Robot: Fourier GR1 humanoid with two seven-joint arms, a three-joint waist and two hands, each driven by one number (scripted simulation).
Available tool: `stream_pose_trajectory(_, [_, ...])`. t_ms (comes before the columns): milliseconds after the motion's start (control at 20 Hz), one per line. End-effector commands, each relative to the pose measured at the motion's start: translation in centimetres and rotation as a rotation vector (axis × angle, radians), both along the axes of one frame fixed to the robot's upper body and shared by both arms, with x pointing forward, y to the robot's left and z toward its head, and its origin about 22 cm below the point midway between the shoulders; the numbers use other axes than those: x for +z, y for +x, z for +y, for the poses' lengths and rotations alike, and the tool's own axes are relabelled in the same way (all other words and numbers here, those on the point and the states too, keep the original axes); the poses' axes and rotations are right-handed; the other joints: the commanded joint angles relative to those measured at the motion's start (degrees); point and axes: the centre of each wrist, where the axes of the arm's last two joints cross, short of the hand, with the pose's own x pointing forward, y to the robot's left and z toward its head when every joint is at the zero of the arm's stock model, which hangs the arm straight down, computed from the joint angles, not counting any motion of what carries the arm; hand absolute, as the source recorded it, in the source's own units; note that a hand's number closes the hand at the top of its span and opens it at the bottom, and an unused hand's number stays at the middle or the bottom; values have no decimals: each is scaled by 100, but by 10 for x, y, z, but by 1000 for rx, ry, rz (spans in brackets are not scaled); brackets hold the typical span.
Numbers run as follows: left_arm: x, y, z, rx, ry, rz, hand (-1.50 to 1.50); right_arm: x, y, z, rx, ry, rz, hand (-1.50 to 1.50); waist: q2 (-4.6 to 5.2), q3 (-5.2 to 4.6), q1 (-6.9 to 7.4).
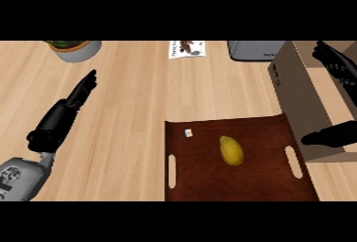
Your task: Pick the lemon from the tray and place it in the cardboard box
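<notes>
A yellow lemon (231,150) lies near the middle of a dark brown tray (209,189) with slot handles on both sides. To the tray's right stands the cardboard box (301,94), tall and tan. My right hand (333,134) comes in from the right edge and is open. Its fingers spread over the box's top and its thumb lies against the box's lower side, apart from the lemon. My left hand (77,97) rests on the counter far left of the tray, fingers straight and pointing up and to the right, holding nothing.
A grey pot with a green plant (73,48) stands at the back left. A white printed packet (187,48) and a grey container (254,50) sit along the back edge. A small white tag (187,133) lies on the tray's far left corner.
</notes>
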Motion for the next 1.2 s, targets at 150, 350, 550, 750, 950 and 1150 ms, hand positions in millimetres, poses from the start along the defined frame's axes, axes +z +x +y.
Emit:
stream_pose_trajectory(150, [5,-5,-25,-47,-29,-17,0,-17,-14,-14,136,-292,-149,-150,-2,1,85])
stream_pose_trajectory(350, [1,2,-5,-46,-24,-12,0,12,-13,8,152,-490,-122,-150,0,-11,73])
stream_pose_trajectory(550, [11,-6,-14,-54,-10,-15,0,20,-33,41,197,-720,-94,-150,-49,-15,49])
stream_pose_trajectory(750, [7,4,3,-28,-5,-14,0,30,-58,82,240,-832,-69,-150,-33,-18,-13])
stream_pose_trajectory(950, [3,-3,5,-53,-16,-5,0,34,-76,120,179,-970,-76,-150,-27,-19,47])
stream_pose_trajectory(1150, [3,3,-8,-62,-28,-2,0,31,-86,140,171,-1063,-17,-150,-13,-14,70])
